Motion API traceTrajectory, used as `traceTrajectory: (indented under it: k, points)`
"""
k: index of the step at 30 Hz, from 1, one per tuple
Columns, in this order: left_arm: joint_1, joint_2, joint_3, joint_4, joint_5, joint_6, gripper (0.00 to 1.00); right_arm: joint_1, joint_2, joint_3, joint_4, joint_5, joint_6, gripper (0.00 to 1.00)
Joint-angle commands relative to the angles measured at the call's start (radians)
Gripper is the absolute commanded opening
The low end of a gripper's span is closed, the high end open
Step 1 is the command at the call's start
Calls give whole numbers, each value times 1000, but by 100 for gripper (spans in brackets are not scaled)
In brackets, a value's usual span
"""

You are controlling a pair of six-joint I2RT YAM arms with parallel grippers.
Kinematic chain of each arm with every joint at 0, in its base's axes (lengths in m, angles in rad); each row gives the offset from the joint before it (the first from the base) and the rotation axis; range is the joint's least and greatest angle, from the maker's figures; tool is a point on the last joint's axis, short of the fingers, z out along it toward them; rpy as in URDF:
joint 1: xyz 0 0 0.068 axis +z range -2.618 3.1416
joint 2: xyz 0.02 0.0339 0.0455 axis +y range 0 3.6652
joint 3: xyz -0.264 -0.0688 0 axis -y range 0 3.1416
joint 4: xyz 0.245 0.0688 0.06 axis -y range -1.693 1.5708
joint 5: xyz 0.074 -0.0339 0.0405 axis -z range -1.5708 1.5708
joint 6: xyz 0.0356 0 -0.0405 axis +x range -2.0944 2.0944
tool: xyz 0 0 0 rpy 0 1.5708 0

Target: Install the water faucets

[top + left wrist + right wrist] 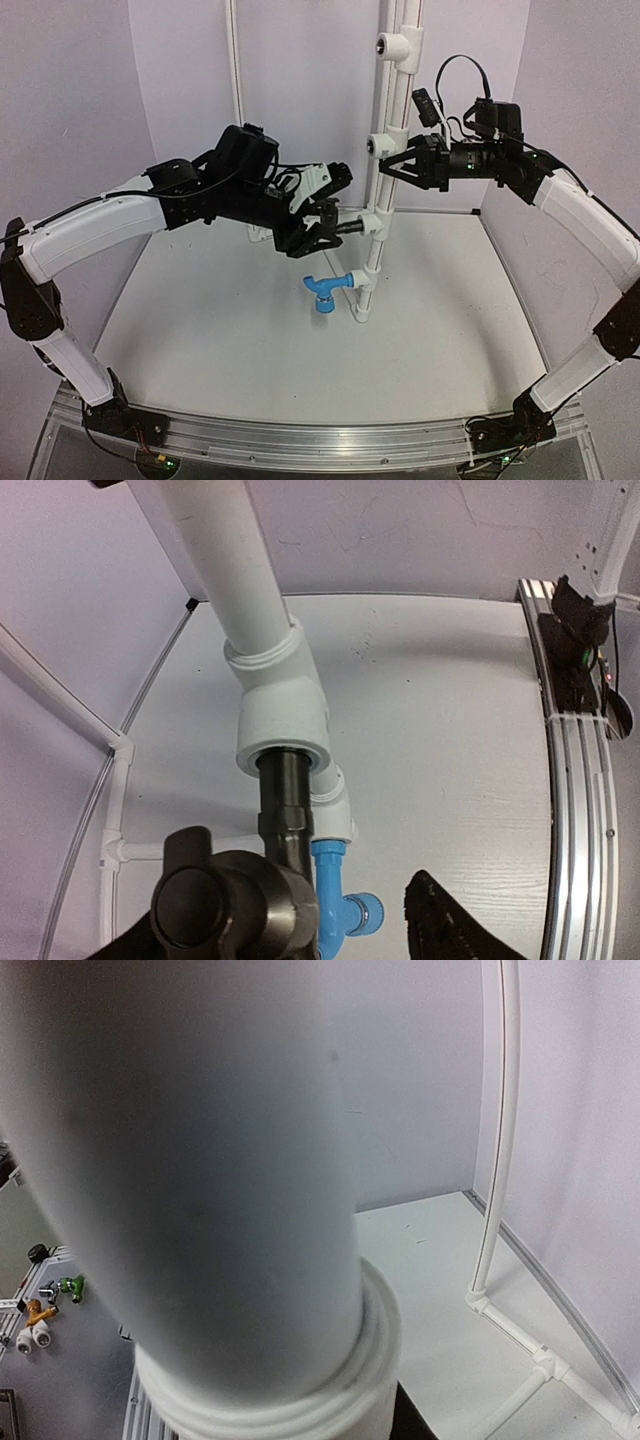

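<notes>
The black faucet (343, 226) sticks out sideways, its stem seated in a white tee (372, 222) on the upright white pipe (392, 110). In the left wrist view its body (225, 905) and stem (285, 800) enter the tee socket (283, 720). My left gripper (322, 215) is open around the faucet body; one finger (445, 925) stands apart from it. The blue faucet (325, 293) sits in the lower tee (360, 282), spout down; it also shows in the left wrist view (345, 910). My right gripper (400, 165) is shut on the pipe (190, 1160), which fills its view.
Two upper tees (385, 45) (377, 143) have open sockets facing the camera. A thin white tube frame (236, 80) runs along the back wall and floor (500, 1160). An aluminium rail (300, 440) edges the table's front. Small fittings (40, 1320) lie beyond the rail.
</notes>
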Motion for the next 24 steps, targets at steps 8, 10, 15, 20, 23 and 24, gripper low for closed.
traceTrajectory:
  k: [8,10,15,20,23,24]
  points:
    - [-21,39,276,-348,-15,1,79,-7,55,-21,-166,116,58,0]
    - [-22,61,315,-375,-23,-14,79,-7,60,-14,-166,112,61,0]
    - [-24,111,363,-399,-79,-31,78,-6,58,-12,-165,100,68,0]
    - [-25,149,396,-381,-106,-20,77,3,52,-14,-164,93,78,0]
    - [-26,171,412,-372,-110,-15,74,13,49,-14,-165,88,86,0]
    - [-27,177,416,-371,-112,-12,72,15,48,-15,-165,87,88,0]
